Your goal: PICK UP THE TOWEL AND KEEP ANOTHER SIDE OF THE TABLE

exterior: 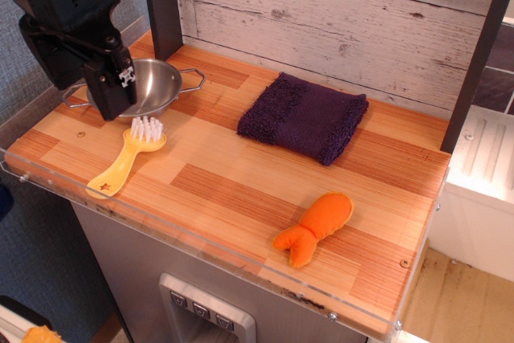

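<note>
1. Right now I see the towel (303, 116) lying flat and folded toward the back of the table (241, 190), close to the plank wall (337, 22); nothing touches it.
2. My gripper (112, 94) hangs at the far left, over the steel bowl (161, 86), well apart from the towel; I cannot tell how far its jaws stand apart, and I see nothing in them.
3. Also on the wood: a yellow brush (128, 158) just in front of the bowl; an orange plush toy (315, 227) near the front edge.

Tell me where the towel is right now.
The towel lies flat toward the back of the table, near the plank wall, right of the steel bowl and behind the orange plush toy.
</note>
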Controlling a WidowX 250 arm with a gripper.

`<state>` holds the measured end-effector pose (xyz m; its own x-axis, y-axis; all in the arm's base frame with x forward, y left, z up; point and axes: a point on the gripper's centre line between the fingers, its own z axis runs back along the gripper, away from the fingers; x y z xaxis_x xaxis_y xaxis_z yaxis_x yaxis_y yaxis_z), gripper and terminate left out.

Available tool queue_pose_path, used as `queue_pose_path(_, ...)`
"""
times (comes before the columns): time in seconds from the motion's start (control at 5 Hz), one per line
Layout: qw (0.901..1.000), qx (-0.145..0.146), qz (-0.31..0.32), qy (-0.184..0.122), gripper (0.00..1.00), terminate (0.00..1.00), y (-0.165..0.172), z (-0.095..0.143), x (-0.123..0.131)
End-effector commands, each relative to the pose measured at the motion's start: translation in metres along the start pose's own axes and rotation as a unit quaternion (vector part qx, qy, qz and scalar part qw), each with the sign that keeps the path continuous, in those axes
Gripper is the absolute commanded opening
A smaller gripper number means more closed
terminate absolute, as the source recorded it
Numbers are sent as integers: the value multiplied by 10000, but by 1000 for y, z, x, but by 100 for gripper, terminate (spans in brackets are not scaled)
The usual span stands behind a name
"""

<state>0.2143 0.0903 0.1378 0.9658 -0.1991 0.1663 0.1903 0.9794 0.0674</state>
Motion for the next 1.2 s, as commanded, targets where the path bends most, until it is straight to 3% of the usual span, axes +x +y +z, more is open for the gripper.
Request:
queue_pose_path(0.0,10000,0,0,0,100,0,0,0,0)
queue_pose_path(0.2,9993,16,362,-37,100,0,0,-22,27)
queue_pose_path(0.6,9970,372,623,-275,100,0,-10,-65,101)
queue_pose_path(1.0,9961,126,653,-582,100,0,-34,-96,155)
